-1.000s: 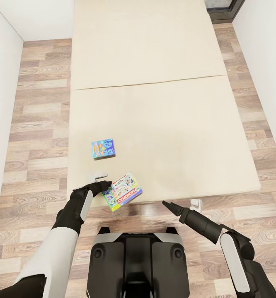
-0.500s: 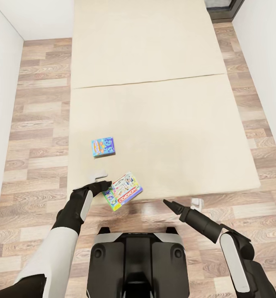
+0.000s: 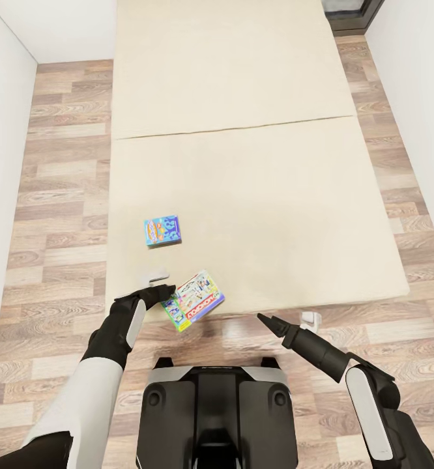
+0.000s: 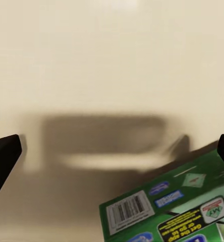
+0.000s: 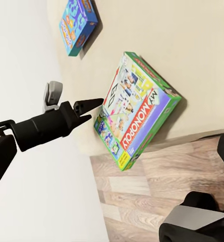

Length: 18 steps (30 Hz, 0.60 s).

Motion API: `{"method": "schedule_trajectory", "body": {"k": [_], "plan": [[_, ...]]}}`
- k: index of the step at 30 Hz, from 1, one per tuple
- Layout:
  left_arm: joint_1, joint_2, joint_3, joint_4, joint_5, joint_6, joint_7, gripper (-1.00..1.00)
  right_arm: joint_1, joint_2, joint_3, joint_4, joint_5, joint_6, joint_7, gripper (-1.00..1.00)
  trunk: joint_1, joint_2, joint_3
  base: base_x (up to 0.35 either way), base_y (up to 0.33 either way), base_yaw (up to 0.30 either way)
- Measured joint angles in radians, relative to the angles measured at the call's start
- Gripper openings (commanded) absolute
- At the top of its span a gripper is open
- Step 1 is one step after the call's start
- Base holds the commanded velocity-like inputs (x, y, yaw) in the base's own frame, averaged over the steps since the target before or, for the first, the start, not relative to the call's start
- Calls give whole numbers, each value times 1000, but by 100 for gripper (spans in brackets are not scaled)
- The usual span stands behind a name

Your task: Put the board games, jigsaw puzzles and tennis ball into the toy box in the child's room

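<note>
Two board games lie on the beige bed (image 3: 256, 208). The blue one (image 3: 161, 232) (image 5: 77, 22) rests flat near the bed's left side. A Monopoly box (image 3: 192, 301) (image 5: 137, 118) sits at the near edge, its corner overhanging the floor. My left gripper (image 3: 165, 290) (image 4: 112, 151) is open at the box's left corner, with the box's green side (image 4: 167, 206) partly between its fingers. My right gripper (image 3: 264, 319) hangs open over the floor, right of the box and apart from it. The toy box and table are out of view.
Wood-plank floor (image 3: 60, 195) runs down both sides of the bed, bounded by white walls. A small white part of my right gripper sticks out at the near edge. My own base (image 3: 217, 404) stands close against the bed's foot.
Almost nothing has changed: my right gripper has crept slightly to the right, and the left gripper and both boxes stay where they were.
</note>
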Motion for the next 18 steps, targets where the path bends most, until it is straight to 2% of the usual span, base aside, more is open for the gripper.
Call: {"method": "schedule_trajectory", "body": {"k": [9,18], "plan": [[0,0,1,-1,1,1,0,100,0,0,-1,0,0,0,0,100,0,0,0,-8,0,0],[0,-1,1,1,2,1,-1,100,0,0,0,0,0,-1,0,100,0,0,0,-121,0,0]]}}
